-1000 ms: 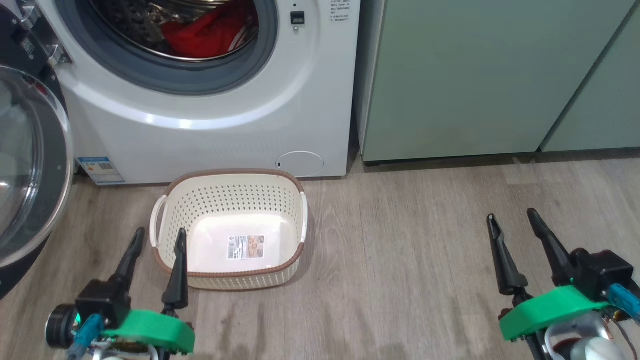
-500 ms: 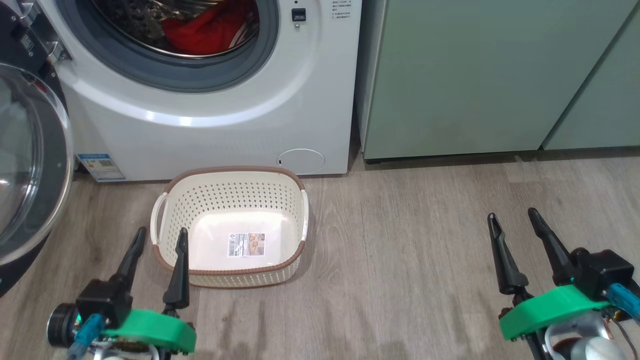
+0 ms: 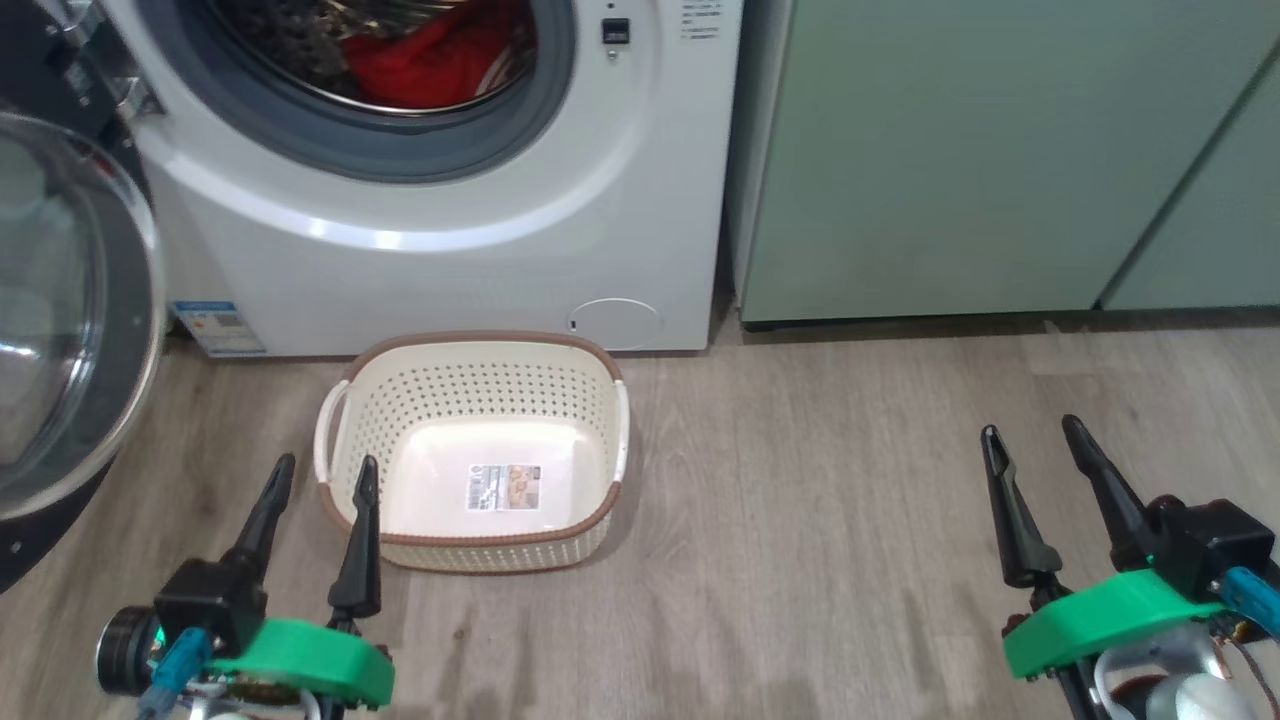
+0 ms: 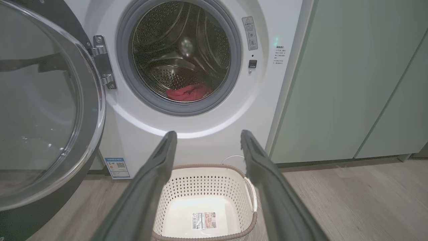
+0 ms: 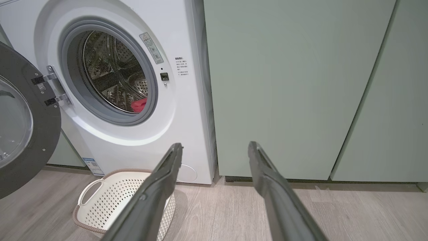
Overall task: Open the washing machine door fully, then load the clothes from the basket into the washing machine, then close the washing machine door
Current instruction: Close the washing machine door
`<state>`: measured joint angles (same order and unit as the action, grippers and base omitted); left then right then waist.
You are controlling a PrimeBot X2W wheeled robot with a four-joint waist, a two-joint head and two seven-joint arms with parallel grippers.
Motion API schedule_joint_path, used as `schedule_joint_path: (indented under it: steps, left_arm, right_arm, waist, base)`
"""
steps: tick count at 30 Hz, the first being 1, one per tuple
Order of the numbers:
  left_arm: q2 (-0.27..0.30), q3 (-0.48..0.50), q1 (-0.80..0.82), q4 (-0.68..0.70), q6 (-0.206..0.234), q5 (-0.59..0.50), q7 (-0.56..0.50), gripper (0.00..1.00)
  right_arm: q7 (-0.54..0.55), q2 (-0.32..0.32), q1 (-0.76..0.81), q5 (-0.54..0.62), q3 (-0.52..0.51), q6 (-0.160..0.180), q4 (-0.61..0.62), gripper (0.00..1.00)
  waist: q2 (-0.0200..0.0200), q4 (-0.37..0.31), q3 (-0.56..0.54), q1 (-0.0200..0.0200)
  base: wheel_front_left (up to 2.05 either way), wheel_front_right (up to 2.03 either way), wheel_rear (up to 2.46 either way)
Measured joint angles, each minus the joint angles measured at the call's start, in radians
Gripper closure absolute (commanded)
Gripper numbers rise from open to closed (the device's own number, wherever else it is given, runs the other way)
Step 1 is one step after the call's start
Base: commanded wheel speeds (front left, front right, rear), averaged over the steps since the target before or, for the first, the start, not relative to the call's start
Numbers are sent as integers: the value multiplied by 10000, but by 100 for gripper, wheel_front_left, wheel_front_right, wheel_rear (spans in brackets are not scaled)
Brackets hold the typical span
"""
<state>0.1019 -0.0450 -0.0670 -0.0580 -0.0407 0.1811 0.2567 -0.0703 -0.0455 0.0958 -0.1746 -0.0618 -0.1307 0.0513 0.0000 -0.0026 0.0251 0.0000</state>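
I see the left gripper (image 3: 328, 460) just beside the basket (image 3: 480, 340) and the right gripper (image 3: 1030, 427) well apart, the 2 spread and holding nothing. The clothes (image 3: 430, 65) lie inside the washing machine (image 3: 450, 270), perhaps all of them; the washing machine door (image 3: 60, 300) stands open.
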Motion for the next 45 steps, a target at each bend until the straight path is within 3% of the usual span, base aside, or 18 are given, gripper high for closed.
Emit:
schedule_joint_path:
  steps: [8,20,30,45]
  left_arm:
    - [-69,40,14,46,173,-63,0,0]
    - [-161,123,5,182,364,-58,0,0]
    - [-198,244,-33,276,541,35,0,0]
    - [-249,420,-179,420,589,38,0,0]
  right_arm:
    - [0,4,27,-15,8,0,148,0]
    - [88,17,82,-15,134,0,224,0]
    - [105,23,88,-31,343,0,194,0]
    - [148,25,56,-84,477,0,31,0]
  waist:
    - [0,948,-41,0]
    - [0,3402,-121,0]
    - [0,5013,-148,0]
    - [0,5227,-110,0]
  base:
    - [0,0,0]
    - [0,0,0]
    - [0,0,0]
    - [0,0,0]
